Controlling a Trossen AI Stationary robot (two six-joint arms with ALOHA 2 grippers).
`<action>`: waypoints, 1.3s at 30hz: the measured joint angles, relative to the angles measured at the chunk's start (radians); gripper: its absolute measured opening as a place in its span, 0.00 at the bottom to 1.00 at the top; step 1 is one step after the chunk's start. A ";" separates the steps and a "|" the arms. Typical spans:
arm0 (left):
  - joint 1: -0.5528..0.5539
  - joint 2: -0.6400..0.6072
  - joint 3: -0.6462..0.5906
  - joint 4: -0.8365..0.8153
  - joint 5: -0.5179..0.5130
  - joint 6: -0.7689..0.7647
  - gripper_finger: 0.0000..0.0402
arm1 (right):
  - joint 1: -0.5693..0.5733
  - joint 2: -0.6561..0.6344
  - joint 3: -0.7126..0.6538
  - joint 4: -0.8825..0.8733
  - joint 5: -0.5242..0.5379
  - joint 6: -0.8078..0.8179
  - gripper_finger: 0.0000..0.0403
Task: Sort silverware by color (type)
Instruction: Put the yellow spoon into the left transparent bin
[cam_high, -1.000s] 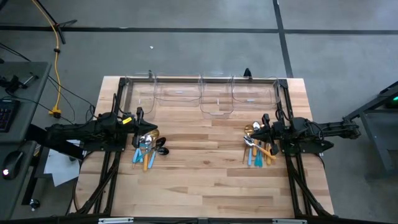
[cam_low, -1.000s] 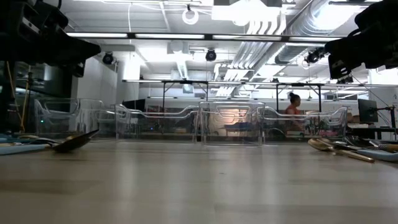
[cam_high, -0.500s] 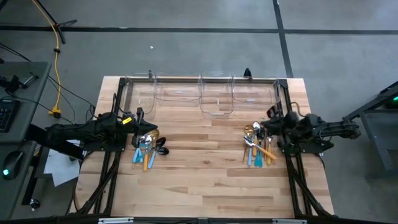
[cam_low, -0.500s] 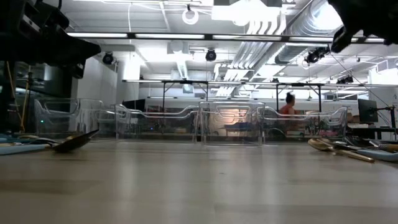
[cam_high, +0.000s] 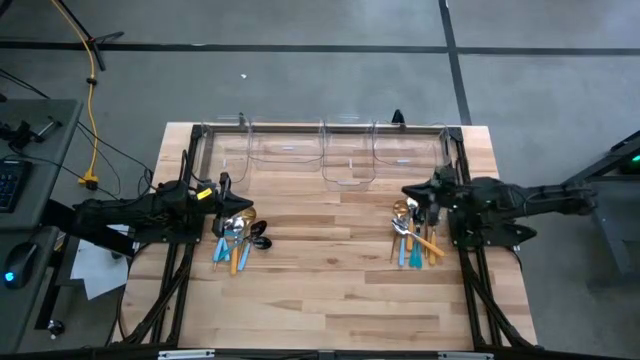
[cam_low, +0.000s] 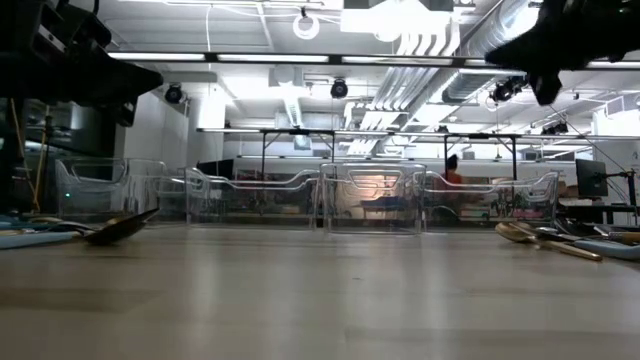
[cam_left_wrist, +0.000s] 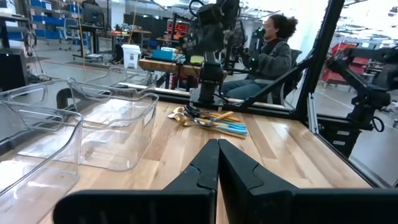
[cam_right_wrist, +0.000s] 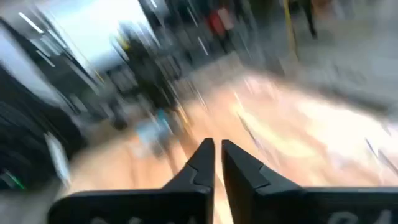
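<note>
Two piles of silverware are waiting unsorted on the counter (cam_high: 330, 270).
Left pile (cam_high: 236, 238) and right pile (cam_high: 414, 236) are lying mixed; clear bins (cam_high: 348, 155) are showing nothing inside. Left gripper (cam_left_wrist: 217, 163) is idling, jaws closed, empty; right gripper (cam_right_wrist: 216, 160) is hovering over its pile, jaws slightly parted, holding nothing.

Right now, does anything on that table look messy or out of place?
Nothing is spilled or damaged. The silverware lies in two jumbled, overlapping heaps, a left heap and a right heap, mixed by colour, while the clear bins along the far edge look empty.
</note>
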 joint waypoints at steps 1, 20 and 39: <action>0.000 0.000 0.000 0.000 0.000 -0.007 0.00 | 0.000 0.043 0.039 -0.089 0.004 0.029 0.07; 0.000 0.000 0.000 -0.002 -0.001 -0.013 0.00 | 0.099 0.732 0.276 -0.764 -0.459 0.420 0.45; 0.000 0.000 0.000 -0.002 -0.001 -0.013 0.00 | 0.241 0.958 0.276 -0.797 -0.314 0.620 0.45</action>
